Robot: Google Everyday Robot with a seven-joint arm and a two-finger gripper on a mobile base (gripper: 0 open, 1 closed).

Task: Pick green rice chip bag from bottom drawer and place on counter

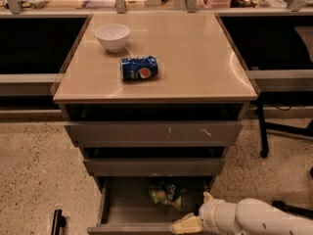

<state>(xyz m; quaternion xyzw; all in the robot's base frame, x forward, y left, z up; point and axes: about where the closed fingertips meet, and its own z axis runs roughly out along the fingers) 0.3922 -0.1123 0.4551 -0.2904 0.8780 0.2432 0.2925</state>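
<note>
The green rice chip bag (166,193) lies crumpled at the back of the open bottom drawer (113,210), whose inside is dark. The counter (195,58) is the glossy tan top of the drawer cabinet. My gripper (188,223) comes in from the lower right on a white arm. It sits at the drawer's front right, to the right of the bag and nearer the front, not touching it. One pale finger (183,224) points left over the drawer's front edge.
A white bowl (112,36) and a blue Pepsi can (139,68) lying on its side are on the counter. Two shallower drawers (154,131) above are slightly open. A black chair base (274,131) stands on the right. A dark object (57,222) is on the speckled floor at the left.
</note>
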